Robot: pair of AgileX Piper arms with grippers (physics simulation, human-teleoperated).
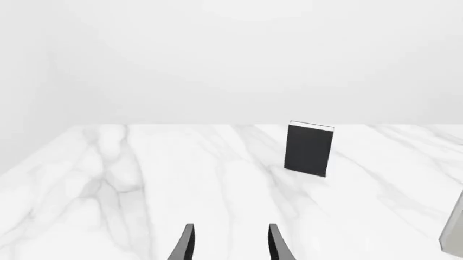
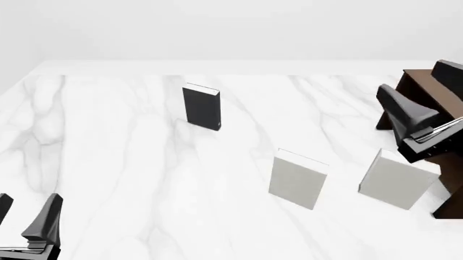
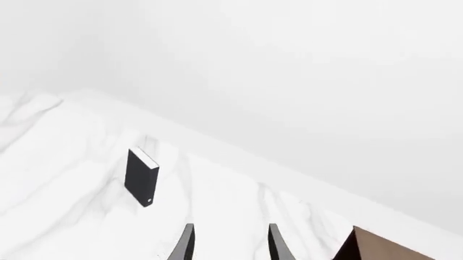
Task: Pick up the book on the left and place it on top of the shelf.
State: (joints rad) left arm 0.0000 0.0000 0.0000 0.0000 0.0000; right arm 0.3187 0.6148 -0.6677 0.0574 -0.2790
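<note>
**Dark book upright on table, both grippers apart from it**

The book point(image 2: 201, 107) stood upright on the white marble table point(image 2: 130, 162), toward the far left-centre, dark cover facing the arms and white page edges showing along its top. Nothing touched it. Two pale grey books stood nearer and to the right: one point(image 2: 298, 179) near mid-table, the other point(image 2: 398, 179) just beside the shelf point(image 2: 426, 86). The shelf sat at the right edge of the front view, largely hidden by the right arm; its inside could not be seen, so any contents could not be told.

The left gripper point(image 1: 230, 244) sat low at the near left corner, fingers spread with a clear gap, holding nothing; the book lay well ahead of it. The right gripper point(image 3: 230, 244) was raised in front of the shelf, fingers likewise parted and empty, with a corner of the shelf in its wrist view.
</note>
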